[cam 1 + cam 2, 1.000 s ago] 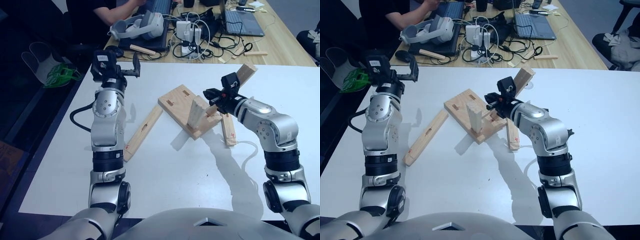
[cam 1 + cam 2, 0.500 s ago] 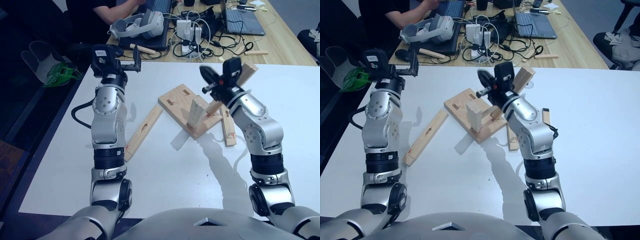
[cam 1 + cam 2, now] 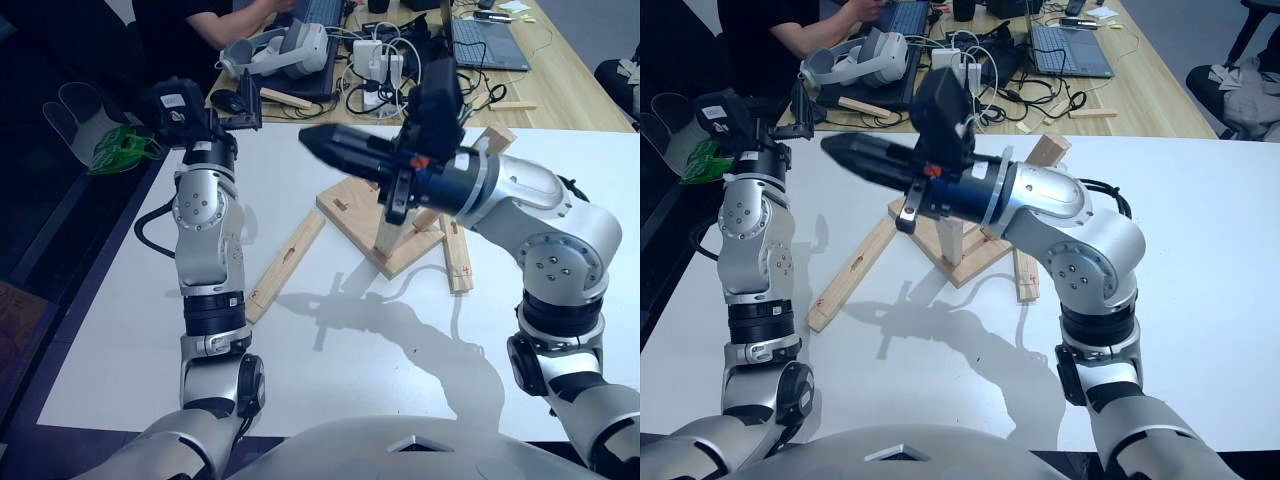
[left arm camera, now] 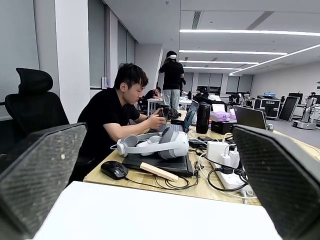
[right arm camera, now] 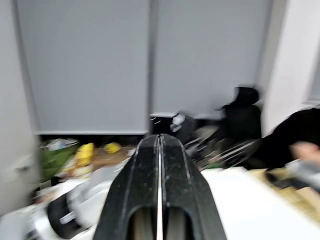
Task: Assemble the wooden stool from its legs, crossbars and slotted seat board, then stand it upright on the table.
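Observation:
The slotted seat board (image 3: 345,205) lies flat mid-table, partly behind my right arm. One leg (image 3: 952,240) stands upright in it. A long slotted piece (image 3: 285,262) lies loose to the board's left, and a short piece (image 3: 457,262) lies to its right. Another piece (image 3: 497,138) leans at the board's far right corner. My right gripper (image 3: 305,136) (image 5: 160,145) is raised above the board, points left, is shut and holds nothing. My left gripper (image 3: 246,108) (image 4: 160,155) is held high over the table's far left corner, open and empty.
Behind the white table stands a wooden desk (image 3: 560,95) with laptops, a headset (image 3: 275,52), cables and a loose wood piece (image 3: 285,98). A person sits at it. The table's left edge (image 3: 110,260) drops to a dark floor.
My right arm has lifted off from beside the upright leg and swung up and left over the board, gripper shut. My left gripper has shifted slightly left.

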Motion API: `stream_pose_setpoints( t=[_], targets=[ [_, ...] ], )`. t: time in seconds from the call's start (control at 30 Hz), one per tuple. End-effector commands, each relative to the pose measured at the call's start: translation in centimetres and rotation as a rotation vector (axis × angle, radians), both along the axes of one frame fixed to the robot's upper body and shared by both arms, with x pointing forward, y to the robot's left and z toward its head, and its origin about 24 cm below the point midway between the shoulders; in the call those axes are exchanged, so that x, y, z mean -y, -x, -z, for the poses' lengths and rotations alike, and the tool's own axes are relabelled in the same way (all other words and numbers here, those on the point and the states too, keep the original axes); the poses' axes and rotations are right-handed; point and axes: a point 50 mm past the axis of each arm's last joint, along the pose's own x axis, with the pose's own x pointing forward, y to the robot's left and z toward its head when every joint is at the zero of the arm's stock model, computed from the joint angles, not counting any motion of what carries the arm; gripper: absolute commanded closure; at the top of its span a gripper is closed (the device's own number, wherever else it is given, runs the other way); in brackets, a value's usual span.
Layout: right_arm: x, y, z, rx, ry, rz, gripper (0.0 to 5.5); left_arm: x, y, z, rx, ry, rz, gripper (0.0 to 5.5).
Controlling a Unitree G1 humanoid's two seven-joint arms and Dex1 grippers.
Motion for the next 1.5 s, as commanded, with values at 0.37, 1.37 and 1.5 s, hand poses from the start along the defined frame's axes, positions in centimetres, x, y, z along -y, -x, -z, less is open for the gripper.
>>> stream_pose_setpoints(
  t=[0.37,1.37,1.5],
  targets=[
    [-3.1,-1.4,6.0,0.050,0.190,0.153,5.44,0.3,-0.3,0.6,0.011,0.013,0.001,0.10],
    [8.7,-7.4,8.0,0.301,0.453,1.281,5.44,0.5,-0.3,2.1,-0.040,0.005,0.015,0.10],
    [8.0,-11.0,8.5,0.189,0.463,1.446,5.44,1.0,-0.6,2.1,-0.041,0.006,0.036,0.10]
  ],
)
